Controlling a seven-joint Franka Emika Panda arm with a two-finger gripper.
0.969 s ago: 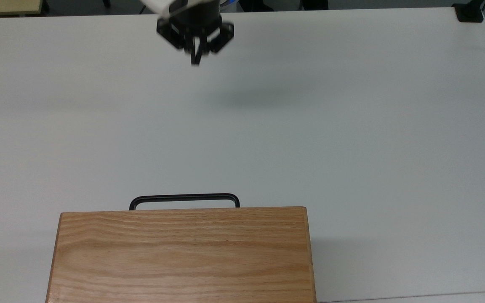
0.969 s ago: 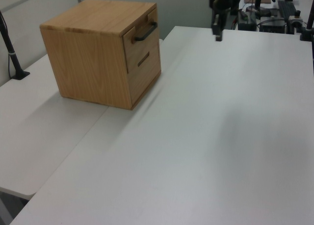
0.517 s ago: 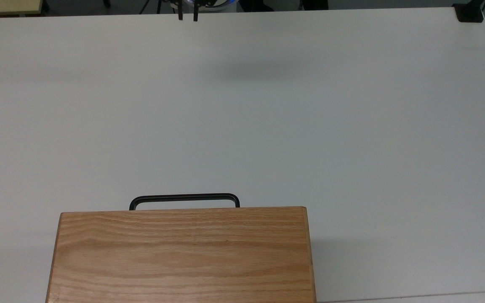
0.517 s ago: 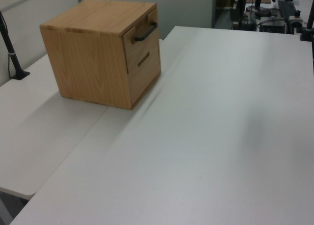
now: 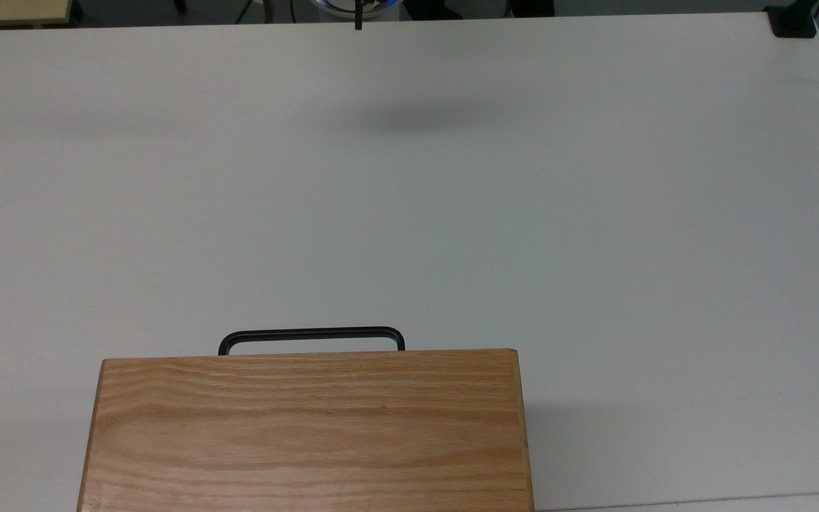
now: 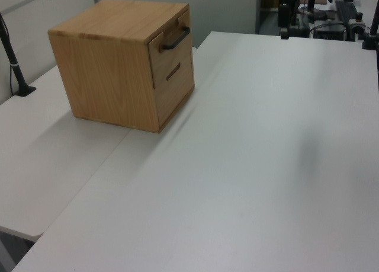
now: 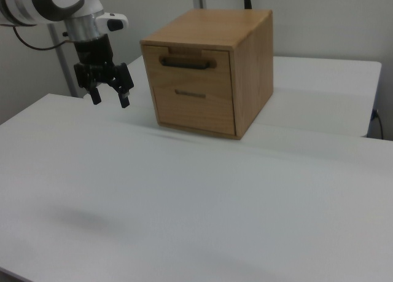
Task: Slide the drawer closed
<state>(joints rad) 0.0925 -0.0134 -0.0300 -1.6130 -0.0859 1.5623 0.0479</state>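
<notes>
Since a second ago, gripper (image 7: 110,99) has pulled back from over the table to its far edge in the top view; fingers now spread apart, holding nothing. Drawer (image 7: 189,64) sits flush in the top slot of the oak cabinet (image 7: 250,61), black U-bar handle (image 5: 311,333) projecting. Cabinet boxy, grained top. Table (image 5: 594,213) smooth, matte white; grey wall behind in the right view.
</notes>
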